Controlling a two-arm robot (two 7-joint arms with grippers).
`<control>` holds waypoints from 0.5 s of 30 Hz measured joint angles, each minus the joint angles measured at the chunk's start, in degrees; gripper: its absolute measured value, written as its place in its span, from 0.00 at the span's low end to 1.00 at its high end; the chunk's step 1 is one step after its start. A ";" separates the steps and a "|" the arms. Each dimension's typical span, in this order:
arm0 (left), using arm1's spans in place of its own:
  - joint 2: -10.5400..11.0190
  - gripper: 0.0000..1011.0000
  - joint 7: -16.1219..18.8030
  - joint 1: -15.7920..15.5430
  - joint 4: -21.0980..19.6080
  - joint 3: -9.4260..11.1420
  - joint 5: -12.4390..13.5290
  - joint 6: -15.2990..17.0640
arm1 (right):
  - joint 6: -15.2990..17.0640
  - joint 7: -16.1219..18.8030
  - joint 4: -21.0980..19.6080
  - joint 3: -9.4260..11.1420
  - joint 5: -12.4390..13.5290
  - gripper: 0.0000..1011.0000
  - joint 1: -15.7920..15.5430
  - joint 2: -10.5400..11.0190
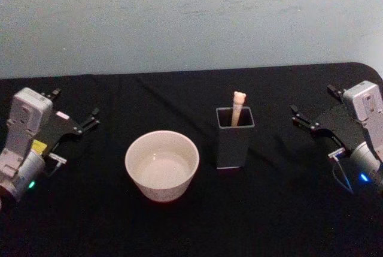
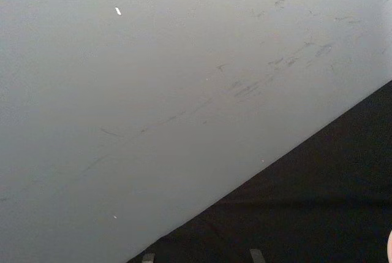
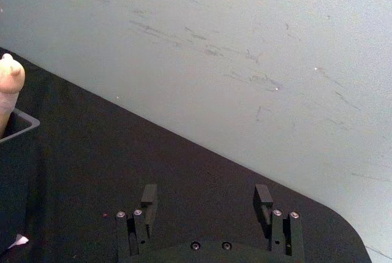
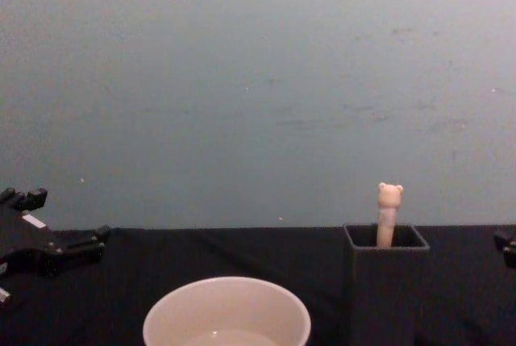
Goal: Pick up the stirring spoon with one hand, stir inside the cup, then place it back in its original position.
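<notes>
The stirring spoon (image 1: 239, 106) stands upright in the tall dark grey holder (image 1: 234, 143), the original position, right of the table's centre. Only its beige handle and bear head (image 4: 389, 210) rise above the holder's rim (image 4: 385, 243); its bowl is hidden inside. The cream-white cup (image 1: 161, 165) sits to the holder's left, and it rises at the chest view's lower edge (image 4: 226, 314). My left gripper (image 1: 92, 118) rests open at the table's left, apart from the cup. My right gripper (image 3: 206, 200) is open at the right, with the bear head (image 3: 10, 78) off to one side of it.
A black cloth (image 1: 269, 209) covers the table, and a pale grey-blue wall (image 1: 191, 17) stands close behind its far edge. The table's rounded far right corner (image 3: 349, 238) lies just beyond my right gripper (image 1: 298, 116). Bare cloth separates each gripper from the cup and holder.
</notes>
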 joint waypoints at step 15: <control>0.00 0.99 0.00 0.00 0.00 0.00 0.00 0.00 | 0.00 0.00 0.00 0.00 0.00 0.99 0.00 0.00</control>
